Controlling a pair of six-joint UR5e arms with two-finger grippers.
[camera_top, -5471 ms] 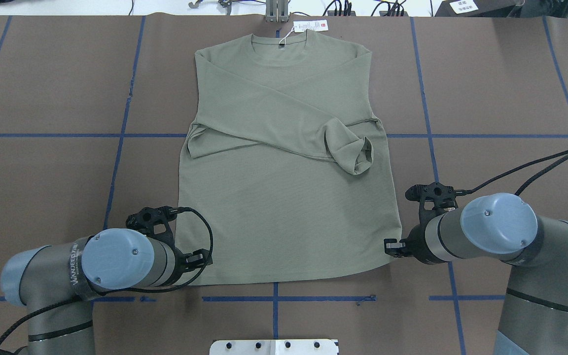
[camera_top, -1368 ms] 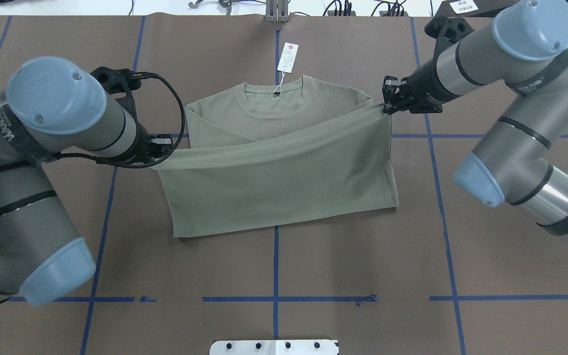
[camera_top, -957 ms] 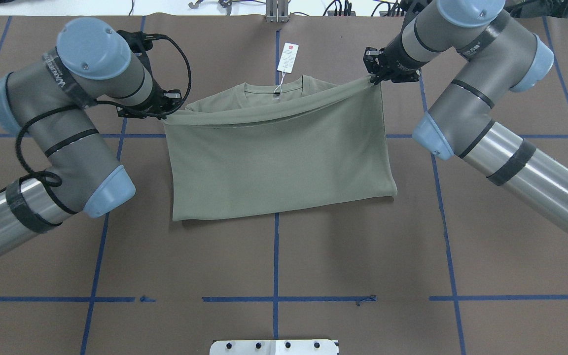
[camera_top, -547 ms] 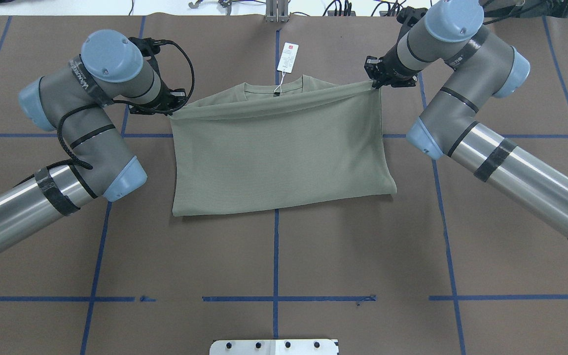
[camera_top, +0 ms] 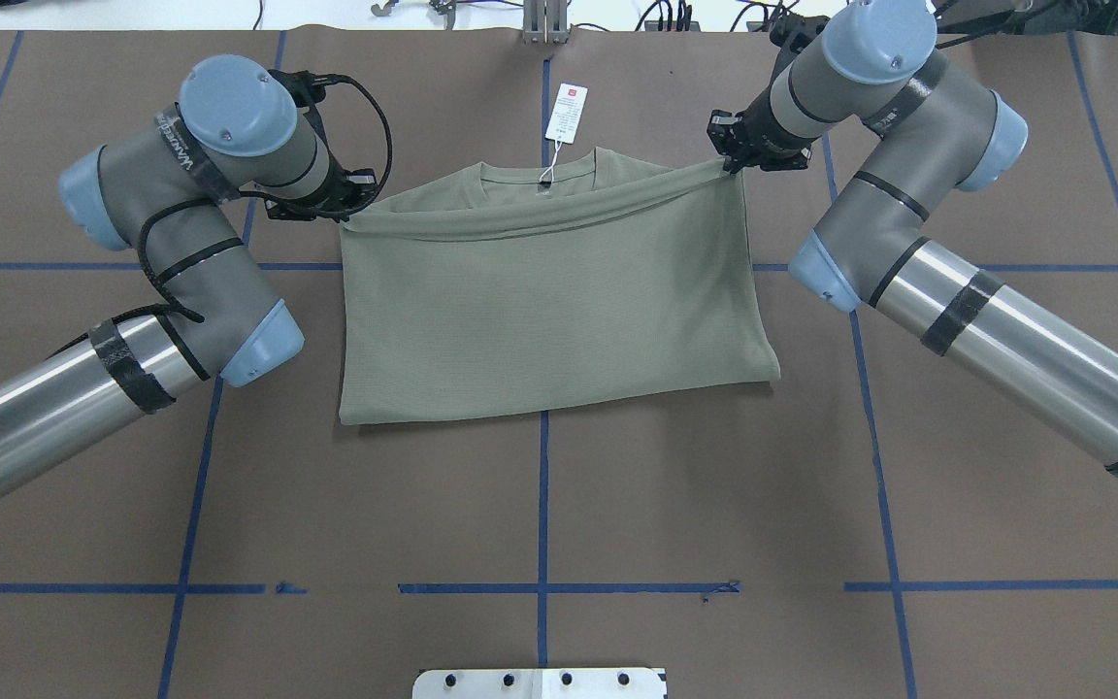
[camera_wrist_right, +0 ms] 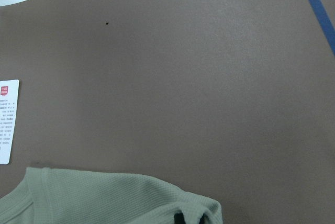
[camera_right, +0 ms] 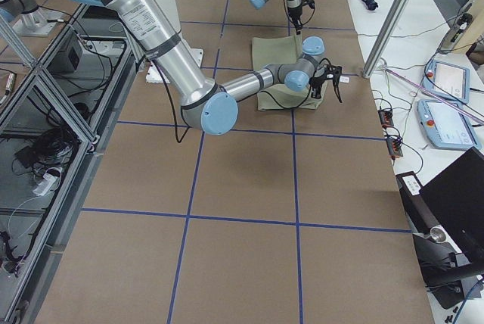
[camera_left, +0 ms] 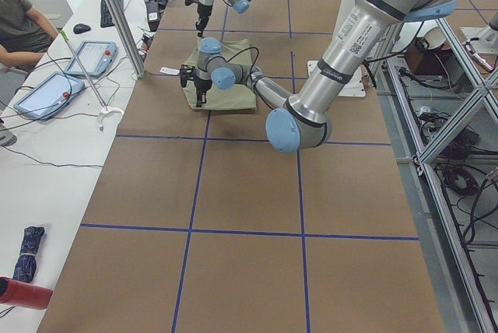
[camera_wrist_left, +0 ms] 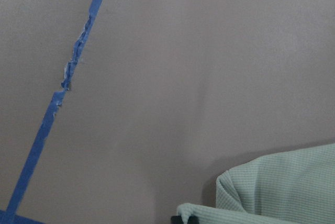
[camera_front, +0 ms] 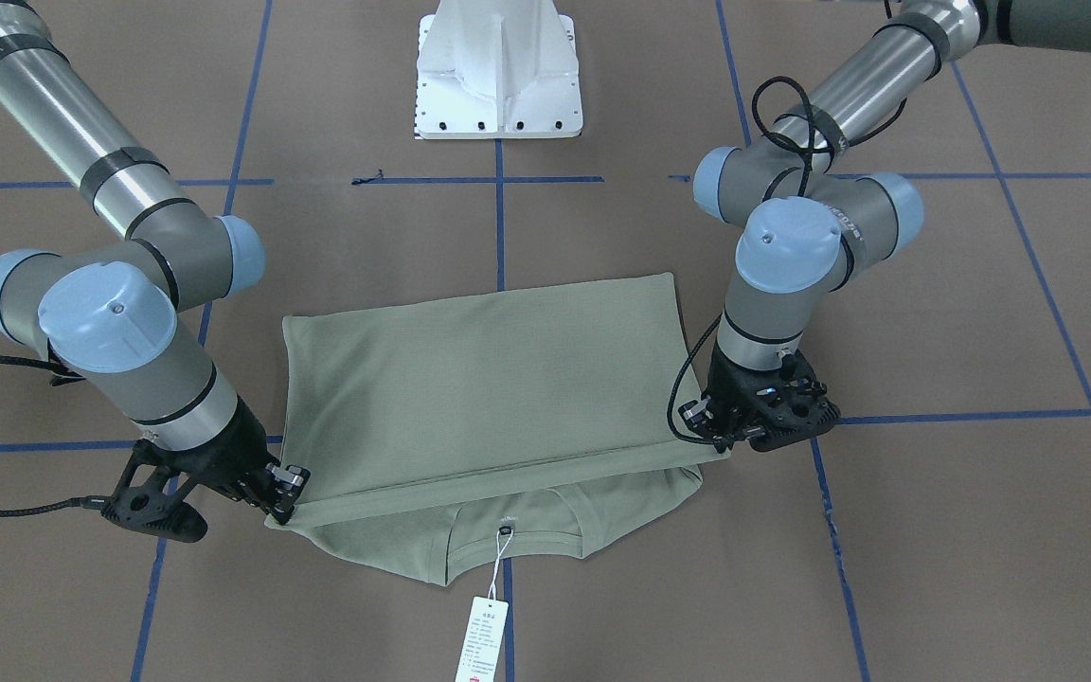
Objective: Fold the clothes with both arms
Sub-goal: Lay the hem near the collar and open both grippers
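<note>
Overhead view, shirt (camera_top: 549, 311) folded in half nr far table (camera_top: 540, 505) edge, L gripper (camera_top: 350, 208) & R gripper (camera_top: 729, 164) clamped on hem corners

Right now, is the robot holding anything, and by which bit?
The sage-green shirt: the left gripper and the right gripper each pinch one hem corner, up by the neckline.
</note>
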